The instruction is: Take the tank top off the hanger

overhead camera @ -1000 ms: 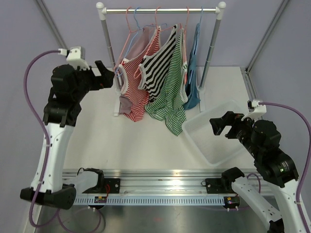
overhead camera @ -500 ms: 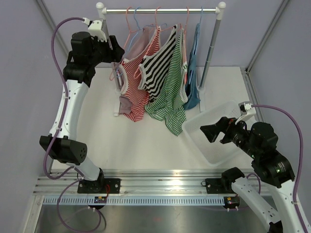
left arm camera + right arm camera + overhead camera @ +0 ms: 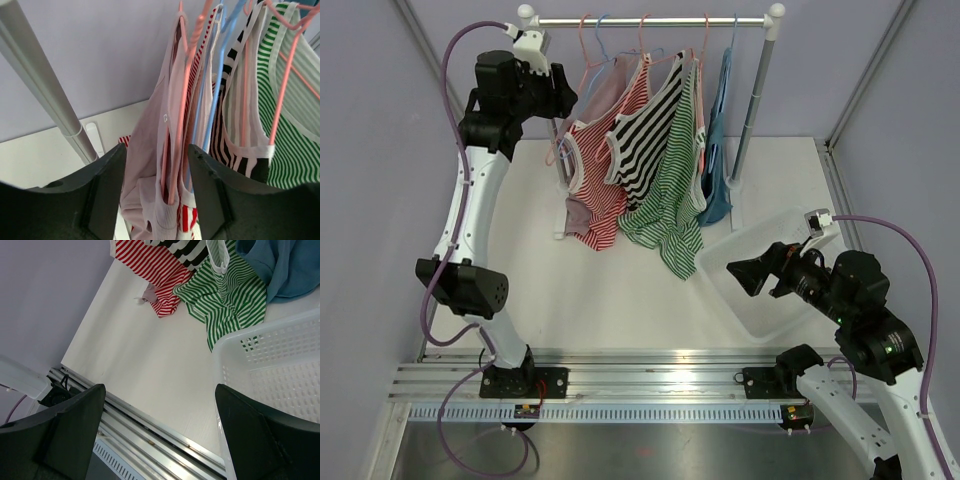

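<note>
Several tank tops hang on hangers from the rack rod: pale pink, red striped, black striped, green striped, blue. My left gripper is raised at the rack's left end. In the left wrist view it is open, its jaws either side of the pale pink tank top and its pink hanger, not closed on them. My right gripper is open and empty, high over the white basket's left side.
The white basket stands at the right on the table and shows in the right wrist view. The rack's left post is close to my left gripper's left finger. A blue hanger hangs just right of the pink one.
My left arm has moved forward to the rack's left end, bringing its open jaws around the pale pink tank top. My right gripper has moved left over the basket.
</note>
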Motion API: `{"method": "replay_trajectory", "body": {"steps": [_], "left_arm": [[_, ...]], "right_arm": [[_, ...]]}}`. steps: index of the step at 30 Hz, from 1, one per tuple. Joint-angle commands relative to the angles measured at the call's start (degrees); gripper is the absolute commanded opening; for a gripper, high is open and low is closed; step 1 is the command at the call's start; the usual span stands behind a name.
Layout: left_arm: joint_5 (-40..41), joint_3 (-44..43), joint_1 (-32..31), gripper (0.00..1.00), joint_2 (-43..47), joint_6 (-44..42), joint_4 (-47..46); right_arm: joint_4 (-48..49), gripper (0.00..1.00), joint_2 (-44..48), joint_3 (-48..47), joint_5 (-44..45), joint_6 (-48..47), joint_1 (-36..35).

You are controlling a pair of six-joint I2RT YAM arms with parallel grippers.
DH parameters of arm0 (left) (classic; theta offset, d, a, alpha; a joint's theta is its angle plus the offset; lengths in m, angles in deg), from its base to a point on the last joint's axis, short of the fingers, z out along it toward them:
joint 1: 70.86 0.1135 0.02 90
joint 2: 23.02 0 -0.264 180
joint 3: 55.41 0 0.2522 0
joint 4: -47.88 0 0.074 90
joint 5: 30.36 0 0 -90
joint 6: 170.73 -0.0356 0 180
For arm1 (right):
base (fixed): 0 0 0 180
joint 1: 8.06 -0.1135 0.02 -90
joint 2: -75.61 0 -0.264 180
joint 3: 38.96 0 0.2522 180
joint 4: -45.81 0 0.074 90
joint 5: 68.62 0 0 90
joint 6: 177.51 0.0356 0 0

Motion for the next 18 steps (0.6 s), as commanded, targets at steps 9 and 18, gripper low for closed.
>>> {"method": "replay_trajectory", "body": {"steps": [9,18], "left_arm": [[0.56,-5.65,-1.61,0.28,-5.29,-2.17,1.61],[6.89,-9.35,-3.28,0.00,-4.85,0.28,1.70]], "right_arm": [[2.94,0.99,-0.67,-0.37,-2.24,0.12,-0.42],[3.64,0.98,-2.07,0.51,-3.38,-0.41,-0.42]]}}
